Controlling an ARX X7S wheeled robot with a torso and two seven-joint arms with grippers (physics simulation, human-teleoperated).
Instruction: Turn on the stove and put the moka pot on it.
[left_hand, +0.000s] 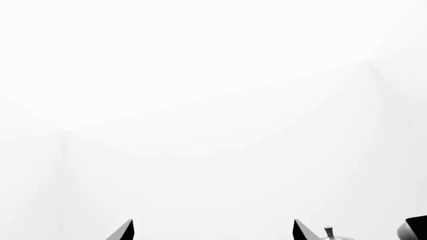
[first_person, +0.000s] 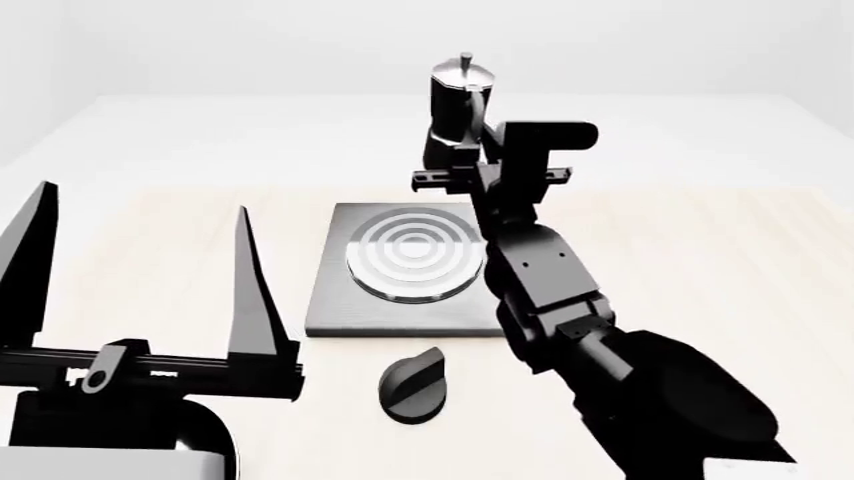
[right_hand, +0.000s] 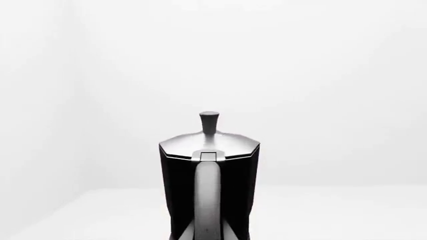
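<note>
The moka pot, black-bodied with a silver lid and lid knob, is held up beyond the stove's far edge. My right gripper is shut on its handle. In the right wrist view the moka pot fills the centre, its grey handle pinched at my right gripper. The stove is a grey square plate with raised rings, lying flat mid-table. Its round black knob sits just in front of it. My left gripper stands open near the left, holding nothing. At my left gripper only the two fingertips show.
The light wooden table spreads around the stove, with white walls behind. My right arm stretches over the stove's right side. The pot's lid knob peeks in at the edge of the left wrist view.
</note>
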